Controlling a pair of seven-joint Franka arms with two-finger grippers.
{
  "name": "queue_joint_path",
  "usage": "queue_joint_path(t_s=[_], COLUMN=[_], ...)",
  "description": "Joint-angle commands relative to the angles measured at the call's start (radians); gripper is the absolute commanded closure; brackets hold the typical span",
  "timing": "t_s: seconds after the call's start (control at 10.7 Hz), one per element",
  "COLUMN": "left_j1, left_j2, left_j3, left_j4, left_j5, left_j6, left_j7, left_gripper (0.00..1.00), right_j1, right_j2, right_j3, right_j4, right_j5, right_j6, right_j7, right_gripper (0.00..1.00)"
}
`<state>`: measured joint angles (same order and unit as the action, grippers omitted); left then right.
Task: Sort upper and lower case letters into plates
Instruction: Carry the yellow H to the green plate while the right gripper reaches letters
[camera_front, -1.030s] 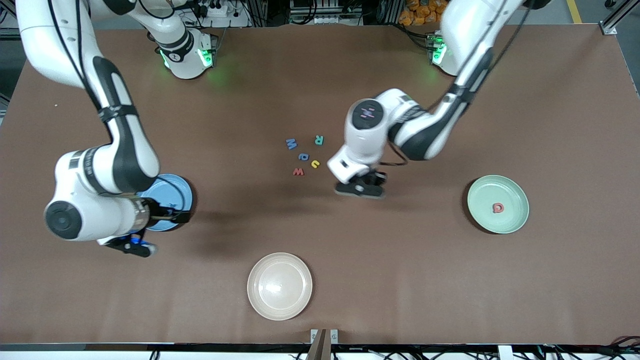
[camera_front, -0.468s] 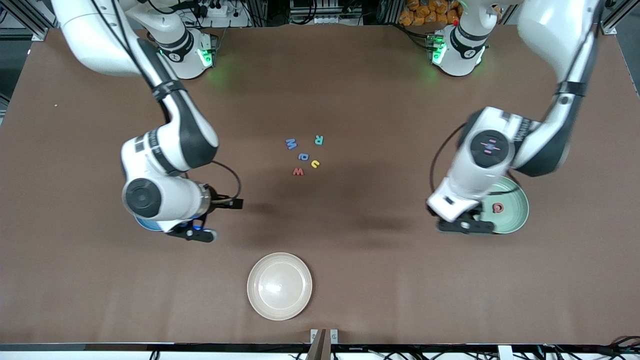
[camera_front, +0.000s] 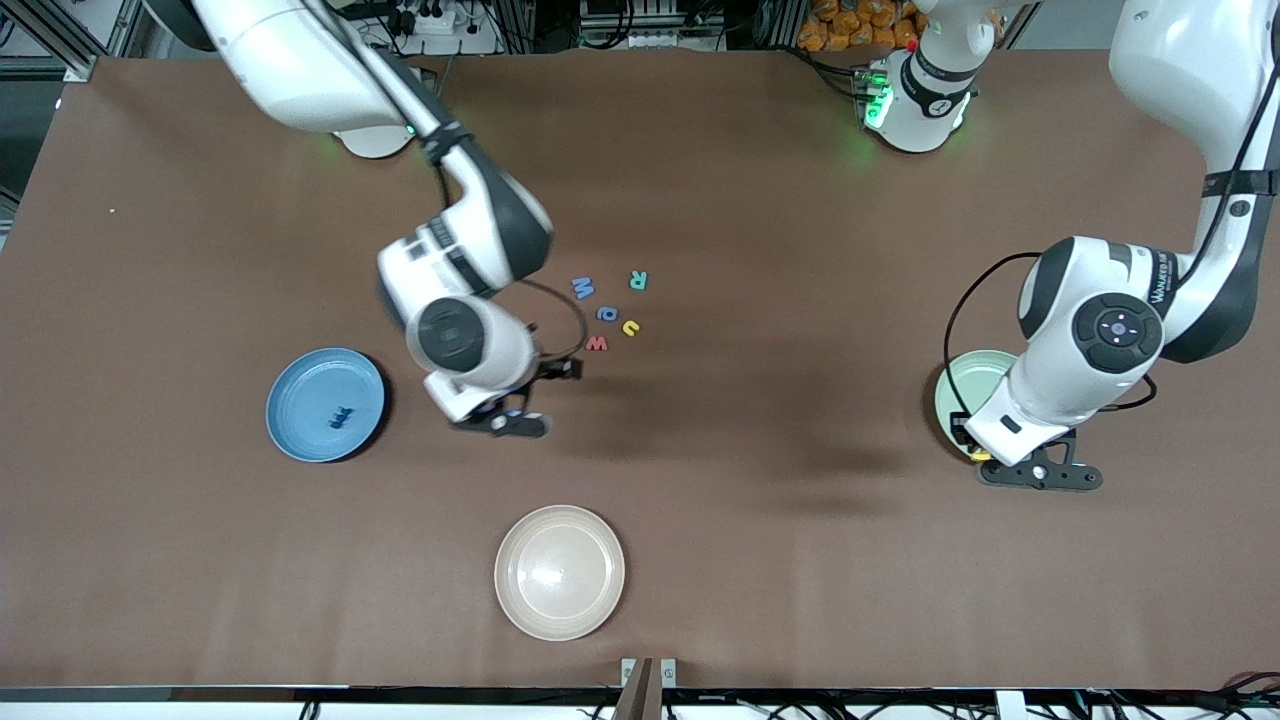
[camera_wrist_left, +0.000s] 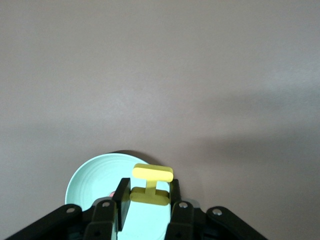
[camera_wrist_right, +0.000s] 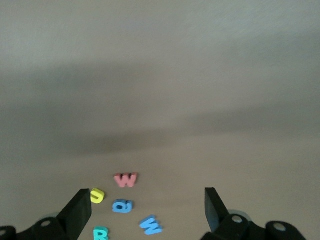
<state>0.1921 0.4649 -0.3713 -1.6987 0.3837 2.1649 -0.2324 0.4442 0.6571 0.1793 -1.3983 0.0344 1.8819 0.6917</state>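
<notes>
While left gripper (camera_wrist_left: 148, 192) reached mint plate (camera_wrist_left: 90, 175), right gripper (camera_wrist_right: 145, 210) neared letters (camera_front: 607, 312).

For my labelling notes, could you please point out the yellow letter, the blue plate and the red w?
yellow letter (camera_wrist_left: 152, 184), left wrist view, stem.
blue plate (camera_front: 300, 395), front view, bare floor.
red w (camera_front: 596, 344), front view, middle.

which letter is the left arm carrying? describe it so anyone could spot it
Start at the pale mint green plate toward the left arm's end of the table. The left pincer hangs over it, shut on the yellow letter, a flat piece shaped like a capital I with a bar at each end. It is the only letter off the table; the loose group lies mid-table near the open right pincer.
</notes>
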Motion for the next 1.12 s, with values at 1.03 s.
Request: queue_joint_path(t_s=[1.03], left_j1=[0.145], left_j2=[0.063], left_j3=[-0.015], left_j4=[-0.119], left_j5=[-0.059], left_j6=[-0.008], left_j7=[0.024], left_gripper=[1.00], right_j1=[0.123], right_j2=[0.018], right_j3=[-0.003], right_j4=[-0.355], right_j5=[-0.105], right_j6=[0.457], right_j7=[0.083], right_gripper=[0.00])
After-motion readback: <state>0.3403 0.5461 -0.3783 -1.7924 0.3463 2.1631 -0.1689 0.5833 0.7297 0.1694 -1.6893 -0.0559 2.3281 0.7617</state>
